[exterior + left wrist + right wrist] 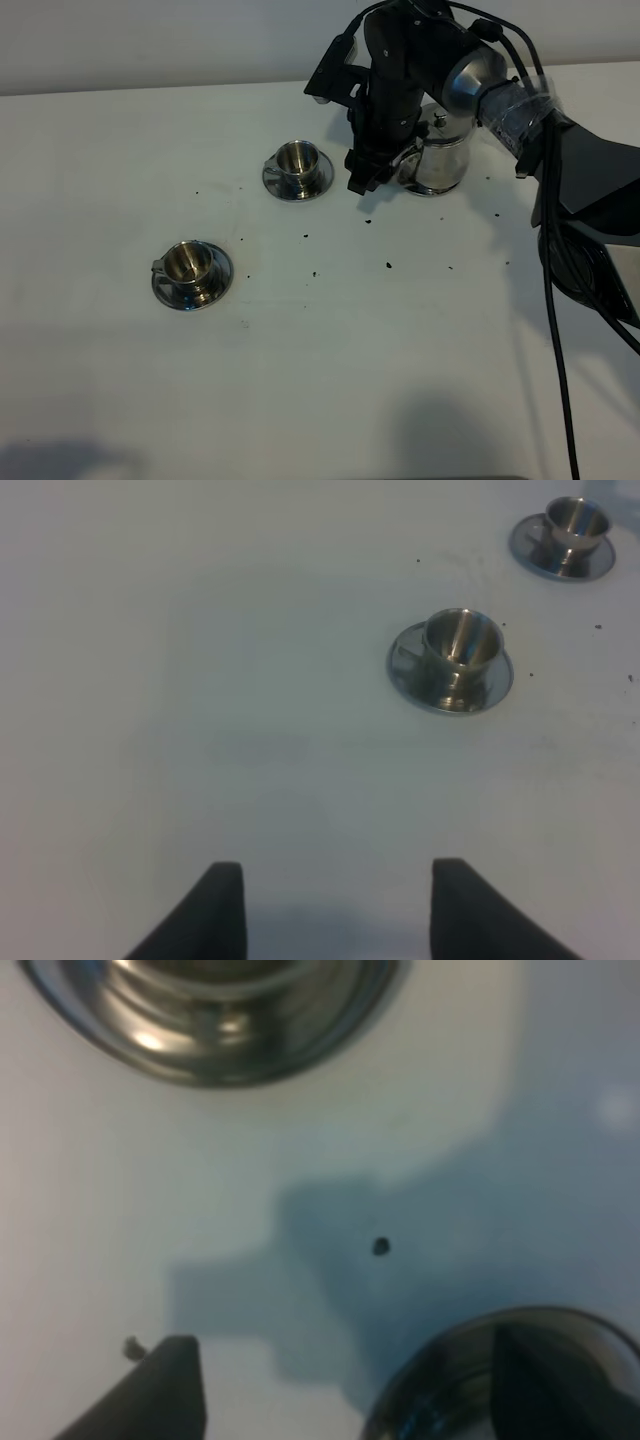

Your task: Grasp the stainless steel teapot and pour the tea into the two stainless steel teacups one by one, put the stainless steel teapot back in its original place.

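One slick, rigid steel teapot (440, 165) (handle apparently hidden): your right gripper (368, 182) stands wide, empty; grasp that handle firmly.

High camera looks down over the table (320, 390); left wrist view shares its two teacups (192, 262) (298, 158).

From my station I find nothing to read: no lettering, label, brand, number or sign in any view. The stainless steel teapot (440, 165), the far teacup (296, 157), the near teacup (190, 263) and the white counter (330, 380) show bare surfaces. The dark arm housing (400, 60) is too blurred to tell.
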